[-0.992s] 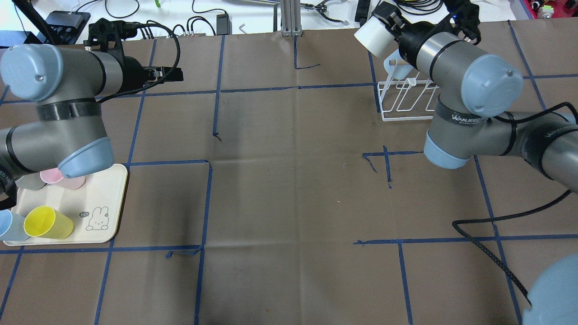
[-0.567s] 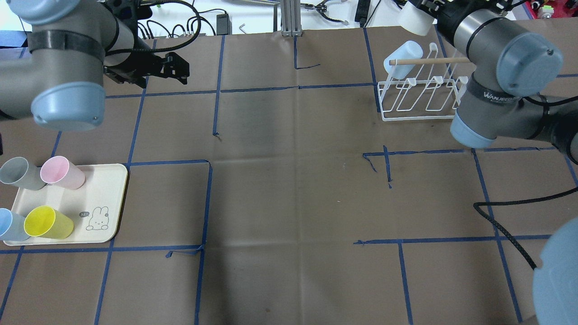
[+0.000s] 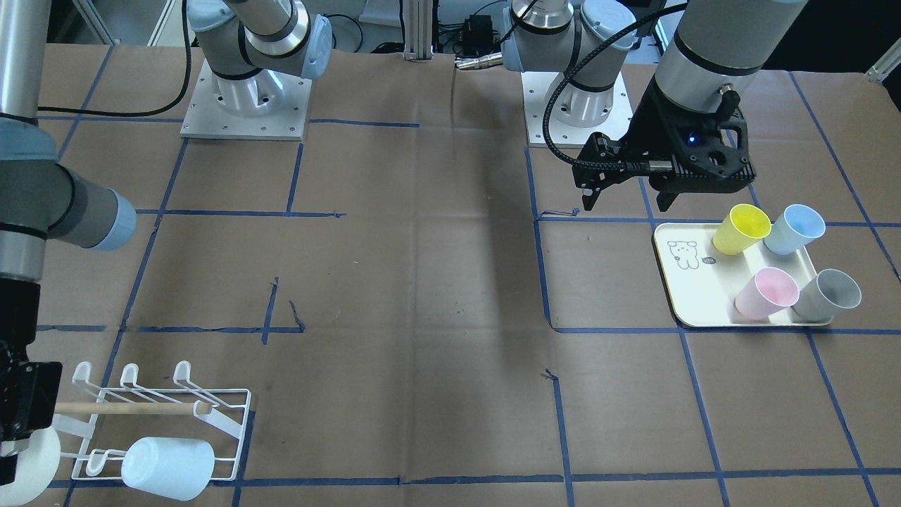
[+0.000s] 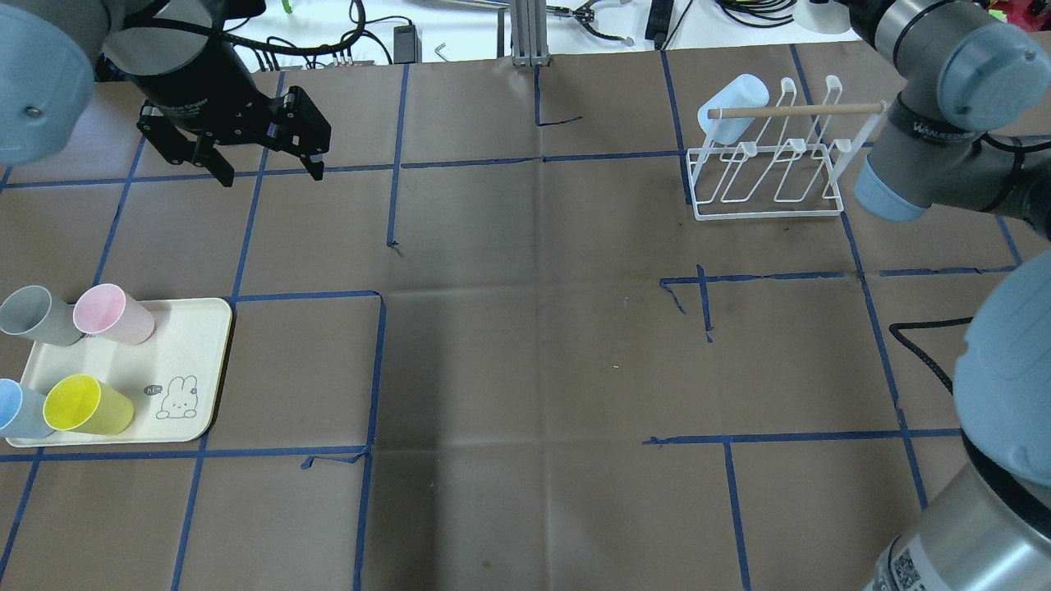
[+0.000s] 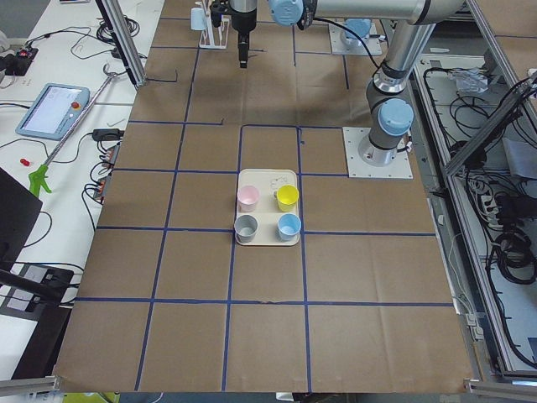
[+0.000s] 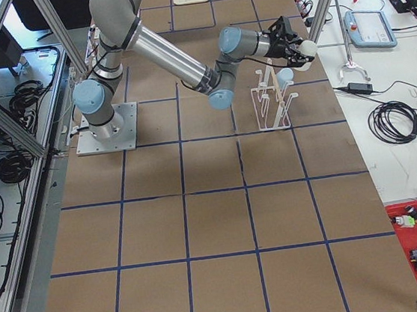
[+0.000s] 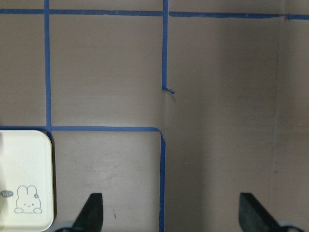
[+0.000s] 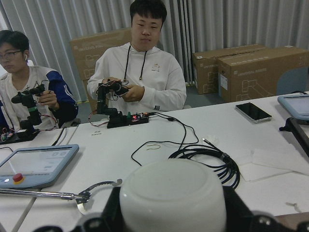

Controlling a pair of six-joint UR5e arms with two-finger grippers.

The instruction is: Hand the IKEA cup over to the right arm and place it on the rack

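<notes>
Noted white cup (image 8: 172, 193) pinched between the fingers of right gripper (image 8: 172, 212), jaws closed against its sides. Placed it in the air near the rack (image 4: 768, 185), toward the table edge away from the robot's base, on no prong. Cannot tell whether touching the wire.

Logged one pale blue cup (image 4: 735, 103) seated over a prong at the rack's end nearer table centre, its side just under the wooden dowel (image 4: 796, 109).

Found left gripper (image 4: 269, 171) spread wide with nothing between the fingers, hanging over bare brown paper, well apart from the rack. Confirmed in left wrist view: only taped paper and a tray corner below.

Counted four cups on cream tray (image 4: 189, 361) at robot's near left: yellow cup (image 4: 86, 405), pink cup (image 4: 112, 313), grey cup (image 4: 37, 316), blue cup (image 4: 16, 409), mouths up in the side view.
</notes>
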